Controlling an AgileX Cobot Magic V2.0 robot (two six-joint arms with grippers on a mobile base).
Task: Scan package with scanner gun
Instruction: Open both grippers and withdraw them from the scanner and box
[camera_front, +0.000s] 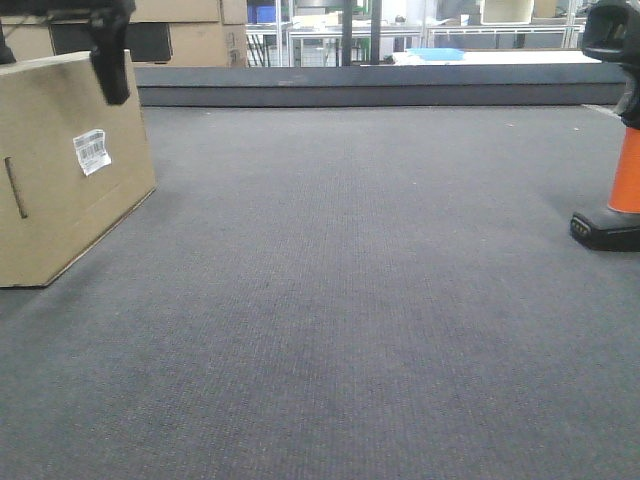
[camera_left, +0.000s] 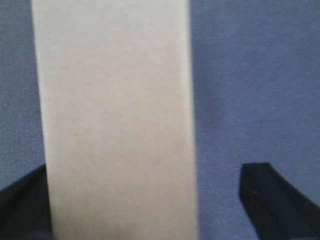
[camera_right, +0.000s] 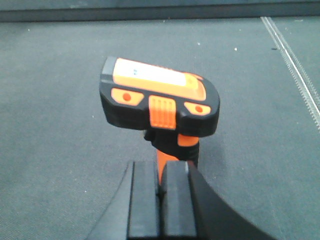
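Note:
The package is a tan cardboard box standing at the left on the grey mat, its white barcode label facing right. My left gripper hangs open over the box's narrow top face. One finger is at the box's left edge and the other finger stands clear of its right edge. The scanner gun stands upright at the right edge on its black base. My right gripper is shut just in front of the orange handle, with nothing between its fingers.
Larger cartons stand behind the package at the back left. A low dark ledge runs along the mat's far edge, with shelving beyond it. A pale seam strip crosses the mat right of the scanner.

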